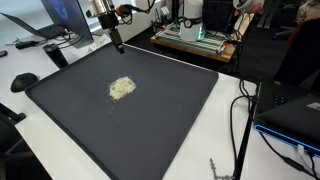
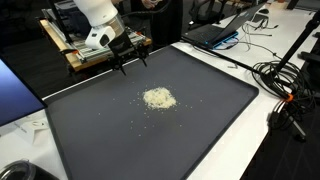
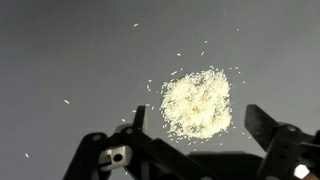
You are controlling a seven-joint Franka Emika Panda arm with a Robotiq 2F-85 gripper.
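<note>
Black two-fingered gripper [image 2: 130,62] hangs above and just beside the heap of whitish grains [image 2: 158,97] — rice, perhaps — jaws wide, holding nothing; dark grey rimmed mat [image 2: 215,130] under the heap contains strays.

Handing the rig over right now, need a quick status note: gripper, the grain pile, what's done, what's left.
Gripper: open, empty, hovering above the black mat near one edge, apart from the pile.
Grain pile: one heap near the mat's middle, with stray grains scattered around it.
Done: nothing gripped, no contact with the pile.
Left: all handling of the pile.
</note>
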